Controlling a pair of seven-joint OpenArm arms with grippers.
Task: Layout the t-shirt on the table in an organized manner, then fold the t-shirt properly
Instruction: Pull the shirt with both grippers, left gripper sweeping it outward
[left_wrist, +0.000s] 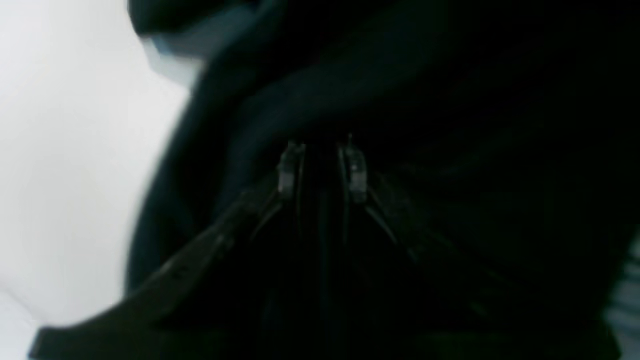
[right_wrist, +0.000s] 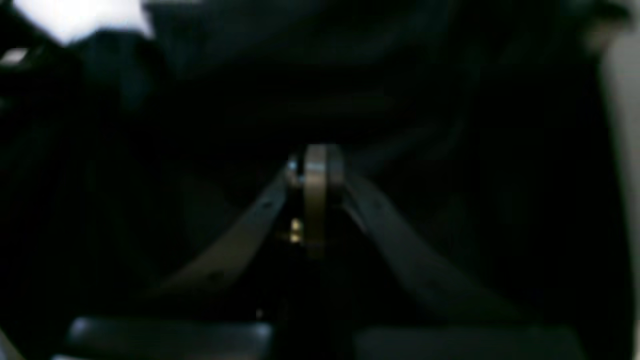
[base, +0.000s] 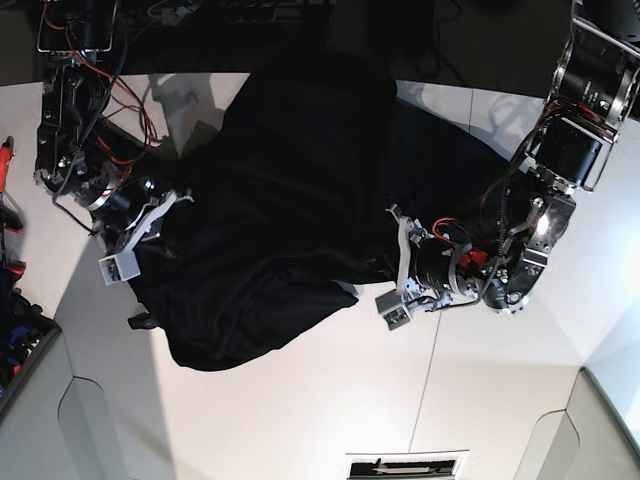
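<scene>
White table (base: 300, 410) with thin dark seams, lit from above, dark clutter along the far edge. Spread over its far middle, a black t-shirt (base: 280, 200), rumpled and bunched, plain black side showing, no print visible; lower edge sagging in a rounded fold toward the near side. Stretched between two arms, one at each flank of the cloth.

Left pincer (left_wrist: 322, 165) at the cloth's edge on the base view's right (base: 400, 270), fingers (left_wrist: 291, 170) a little apart with black fabric bunched between and around them: clamped on the t-shirt. Bare table visible to the left of the cloth in that wrist view.

Right pincer (right_wrist: 315, 175) on the base view's left (base: 140, 240), fingers pressed together, black cloth filling nearly all of its blurred, dark view; cannot tell whether any fabric is caught between them.
</scene>
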